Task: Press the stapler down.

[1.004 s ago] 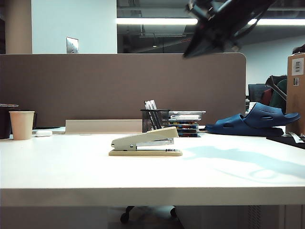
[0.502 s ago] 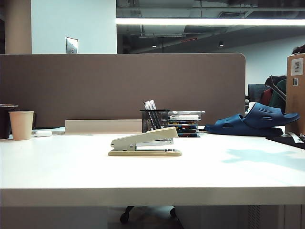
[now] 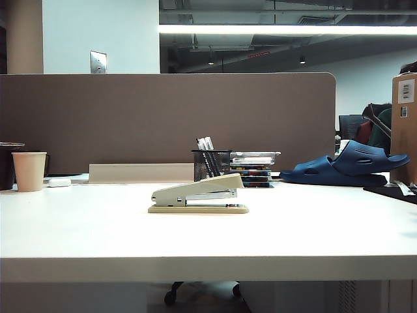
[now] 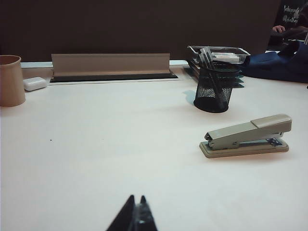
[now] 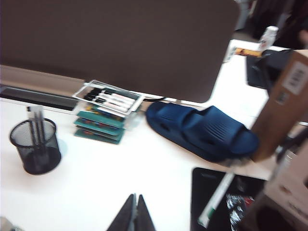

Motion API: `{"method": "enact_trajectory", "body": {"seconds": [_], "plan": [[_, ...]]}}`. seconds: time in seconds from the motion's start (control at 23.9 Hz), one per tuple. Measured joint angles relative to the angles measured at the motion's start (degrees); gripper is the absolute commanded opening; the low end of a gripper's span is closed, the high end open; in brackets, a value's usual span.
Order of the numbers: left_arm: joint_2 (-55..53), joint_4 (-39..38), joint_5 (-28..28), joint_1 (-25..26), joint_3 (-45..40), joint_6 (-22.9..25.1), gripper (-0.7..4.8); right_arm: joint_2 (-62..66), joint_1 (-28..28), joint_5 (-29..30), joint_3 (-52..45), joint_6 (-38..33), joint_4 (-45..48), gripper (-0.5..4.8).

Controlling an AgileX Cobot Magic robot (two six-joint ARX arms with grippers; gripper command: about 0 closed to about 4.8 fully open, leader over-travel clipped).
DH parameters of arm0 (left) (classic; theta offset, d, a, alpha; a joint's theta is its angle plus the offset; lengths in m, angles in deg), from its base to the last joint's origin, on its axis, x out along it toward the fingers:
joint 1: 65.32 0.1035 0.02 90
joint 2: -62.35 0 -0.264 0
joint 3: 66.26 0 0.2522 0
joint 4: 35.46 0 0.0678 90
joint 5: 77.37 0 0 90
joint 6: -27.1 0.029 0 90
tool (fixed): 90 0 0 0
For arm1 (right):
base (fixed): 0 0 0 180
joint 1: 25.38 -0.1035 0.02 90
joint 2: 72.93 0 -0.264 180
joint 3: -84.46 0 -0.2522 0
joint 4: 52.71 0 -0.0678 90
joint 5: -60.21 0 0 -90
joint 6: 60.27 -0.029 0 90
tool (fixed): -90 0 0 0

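The beige stapler (image 3: 199,195) lies in the middle of the white table (image 3: 195,241), its wedge-shaped top arm raised over the silver magazine and tan base. It also shows in the left wrist view, the stapler (image 4: 246,136) lying well ahead of my left gripper (image 4: 136,198), which is shut with nothing between its fingers. My right gripper (image 5: 135,196) is shut and empty too, high above the table's right side over bare tabletop; only a bit of the stapler is in its view. Neither gripper appears in the exterior view.
A black mesh pen holder (image 3: 211,164) and a stack of marker trays (image 3: 253,168) stand behind the stapler. A blue slipper (image 3: 348,164) and a cardboard box (image 3: 405,124) are at the right. A paper cup (image 3: 30,171) and a small white oblong object (image 3: 60,182) sit far left.
The right arm, seen dark at the top of the exterior view a second ago, has left that view, and its shadow on the table's right side has faded. The stapler has not moved.
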Motion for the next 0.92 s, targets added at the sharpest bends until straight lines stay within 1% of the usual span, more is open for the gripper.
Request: {"method": "enact_trajectory", "body": {"seconds": [0.08, 0.17, 0.38, 0.46, 0.5, 0.54, 0.75, 0.92], "plan": [[0.00, 0.00, -0.04, 0.00, 0.00, 0.00, -0.06, -3.78, 0.90, 0.02, -3.50, -0.09, -0.07, -0.09], [0.00, 0.00, -1.36, 0.00, 0.00, 0.00, -0.06, -7.52, 1.07, 0.00, -7.02, -0.13, -0.02, -0.09], [0.00, 0.33, -6.91, 0.00, 0.00, 0.00, -0.06, -16.63, 1.05, -0.52, -16.17, -1.62, 0.55, -0.09], [0.00, 1.05, -7.93, 0.00, 0.00, 0.00, -0.06, -20.09, 1.05, -1.01, -19.32, -2.32, 1.01, -0.09], [0.00, 1.49, -7.96, 0.00, 0.00, 0.00, -0.06, -21.90, 1.05, -1.11, -21.09, -2.60, 2.05, -0.09], [0.00, 2.62, -7.96, 0.00, 0.00, 0.00, -0.06, -25.70, 1.05, -1.42, -24.81, -2.91, 3.06, -0.09], [0.02, 5.97, -7.69, 0.00, -0.02, 0.00, -0.06, -39.78, 0.98, -3.19, -36.37, -2.99, 3.30, -0.09], [0.00, 6.03, -7.67, 0.00, -0.02, 0.00, -0.06, -46.73, 0.98, -4.37, -41.03, -4.11, 3.45, -0.09]]}}
